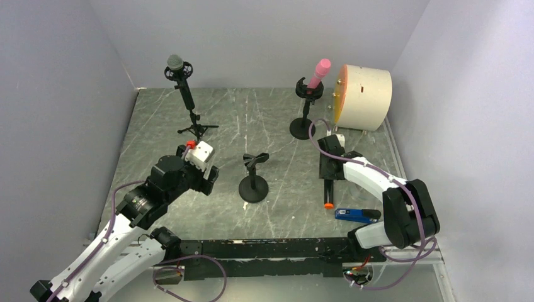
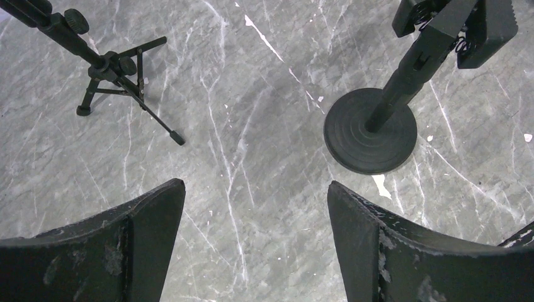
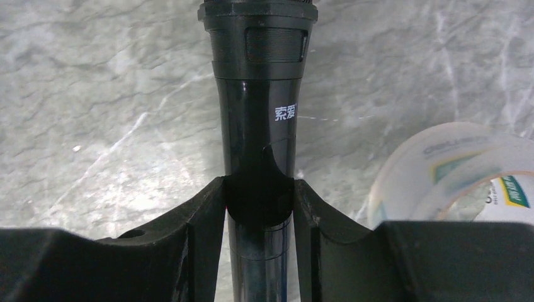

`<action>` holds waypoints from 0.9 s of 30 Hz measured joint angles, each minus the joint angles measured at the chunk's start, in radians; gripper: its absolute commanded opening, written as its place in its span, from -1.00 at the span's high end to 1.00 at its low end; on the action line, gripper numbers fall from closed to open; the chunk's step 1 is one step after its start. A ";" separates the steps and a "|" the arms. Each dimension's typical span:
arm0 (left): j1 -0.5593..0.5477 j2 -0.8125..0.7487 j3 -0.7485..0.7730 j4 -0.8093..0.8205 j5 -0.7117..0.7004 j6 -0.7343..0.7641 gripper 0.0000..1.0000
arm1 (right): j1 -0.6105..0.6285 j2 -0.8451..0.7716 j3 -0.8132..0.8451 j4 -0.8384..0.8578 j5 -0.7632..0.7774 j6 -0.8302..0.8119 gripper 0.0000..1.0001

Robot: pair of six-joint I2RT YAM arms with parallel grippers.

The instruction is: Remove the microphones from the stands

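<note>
My right gripper (image 1: 327, 173) is shut on a black microphone (image 1: 327, 192) with an orange end, held low over the table right of centre. In the right wrist view my gripper (image 3: 259, 189) clamps the microphone's shiny black body (image 3: 258, 107) between both fingers. An empty black stand (image 1: 254, 179) with a round base stands in the middle; it also shows in the left wrist view (image 2: 371, 129). My left gripper (image 1: 211, 179) is open and empty, left of that stand, above bare table (image 2: 255, 189).
A grey-headed microphone on a tripod stand (image 1: 184, 88) is at the back left, its legs in the left wrist view (image 2: 116, 69). A pink microphone sits on a round-base stand (image 1: 312, 94). A cream drum (image 1: 365, 97) is at the back right. A blue object (image 1: 352, 215) and a tape roll (image 3: 453, 170) lie near my right gripper.
</note>
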 measured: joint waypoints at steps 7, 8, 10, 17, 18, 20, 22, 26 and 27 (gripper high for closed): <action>0.000 0.019 0.000 0.000 0.000 0.000 -0.72 | -0.043 -0.019 -0.001 -0.034 -0.013 0.002 0.57; 0.000 0.021 0.000 0.000 0.000 0.000 -0.72 | -0.043 -0.033 -0.007 -0.037 -0.016 0.010 0.57; 0.000 0.026 0.000 0.000 0.001 0.000 -0.72 | -0.042 -0.056 -0.020 -0.042 -0.026 0.029 0.57; 0.000 0.034 0.000 -0.001 0.003 -0.001 -0.71 | -0.042 -0.071 -0.043 -0.095 -0.055 0.086 0.55; 0.000 0.034 0.000 0.000 0.004 -0.001 -0.71 | -0.040 -0.072 -0.043 -0.100 -0.053 0.094 0.55; 0.000 0.034 0.000 -0.001 0.004 -0.001 -0.71 | -0.033 -0.079 -0.043 -0.123 -0.045 0.120 0.54; 0.000 0.032 0.000 0.000 0.005 -0.001 -0.71 | -0.011 -0.102 -0.043 -0.163 -0.024 0.148 0.47; 0.000 0.031 0.000 0.000 0.010 0.000 -0.71 | 0.073 -0.131 -0.044 -0.229 0.028 0.206 0.28; 0.000 0.032 0.000 0.000 0.010 0.000 -0.71 | 0.094 -0.124 -0.044 -0.246 0.035 0.220 0.24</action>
